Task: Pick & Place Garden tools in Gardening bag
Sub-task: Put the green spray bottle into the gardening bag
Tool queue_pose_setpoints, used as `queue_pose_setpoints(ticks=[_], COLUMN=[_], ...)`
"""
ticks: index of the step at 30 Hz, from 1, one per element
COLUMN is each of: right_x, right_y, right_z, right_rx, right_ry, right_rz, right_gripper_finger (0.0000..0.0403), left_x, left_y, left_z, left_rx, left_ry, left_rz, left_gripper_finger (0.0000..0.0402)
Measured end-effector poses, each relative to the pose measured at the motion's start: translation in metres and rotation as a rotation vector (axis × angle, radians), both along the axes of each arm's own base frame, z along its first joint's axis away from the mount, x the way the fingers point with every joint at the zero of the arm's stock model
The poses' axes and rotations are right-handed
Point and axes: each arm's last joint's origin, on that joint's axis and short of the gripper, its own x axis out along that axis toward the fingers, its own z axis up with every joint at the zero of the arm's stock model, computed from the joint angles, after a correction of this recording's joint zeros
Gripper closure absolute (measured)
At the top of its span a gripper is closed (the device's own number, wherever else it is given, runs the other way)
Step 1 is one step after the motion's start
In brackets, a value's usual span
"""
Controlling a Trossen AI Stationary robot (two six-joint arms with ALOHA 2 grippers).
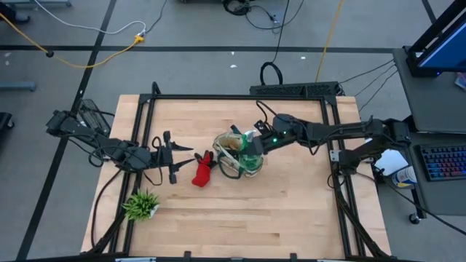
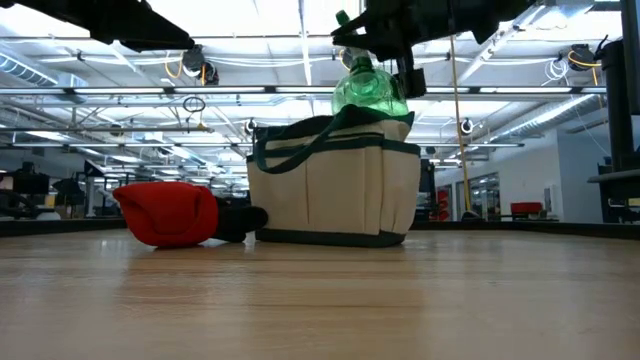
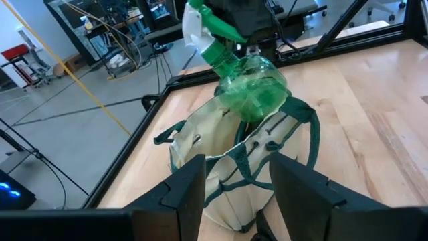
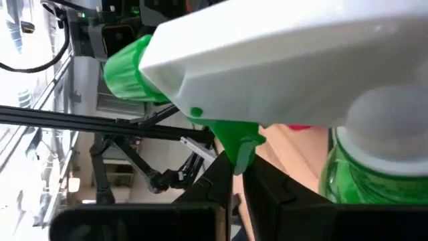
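Gardening bag (image 1: pixel 234 154) stands mid-bench, well in from every edge, and the step in hand looks like lowering the spray bottle (image 2: pixel 370 92) into its open top. The right gripper (image 1: pixel 256 145) grasps the bottle above it; next, a release once seated. The left gripper (image 1: pixel 177 156) waits open beside the red glove (image 1: pixel 202 169).

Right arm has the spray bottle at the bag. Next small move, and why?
Probably lower it a little further, then open the right claw. The spray bottle still sticks up above the rim of the bag, tilted, gripped near its head. The left claw waits open beside the red glove.
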Motion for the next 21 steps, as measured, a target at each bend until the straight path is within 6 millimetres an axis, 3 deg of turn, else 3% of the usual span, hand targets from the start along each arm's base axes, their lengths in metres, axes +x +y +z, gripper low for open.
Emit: queue_pose_setpoints(ticks=[7,13,21], right_x=[-0.002,-0.005,0.005], right_y=[-0.014,-0.008,-0.006], right_z=[-0.003,-0.016,-0.038], right_rx=[-0.113,-0.046,0.008], right_ry=[0.01,0.154,0.217], right_rz=[-0.073,-0.018,0.095], right_gripper_finger=[0.0385,0.0385,0.0385], left_x=[0.0,0.0,0.0], left_y=[0.0,0.0,0.0], left_z=[0.0,0.0,0.0], left_rx=[-0.002,-0.001,-0.001], left_ry=[0.0,0.0,0.0], left_rz=[0.0,0.0,0.0], left_gripper_finger=[0.0229,0.0229,0.0229])
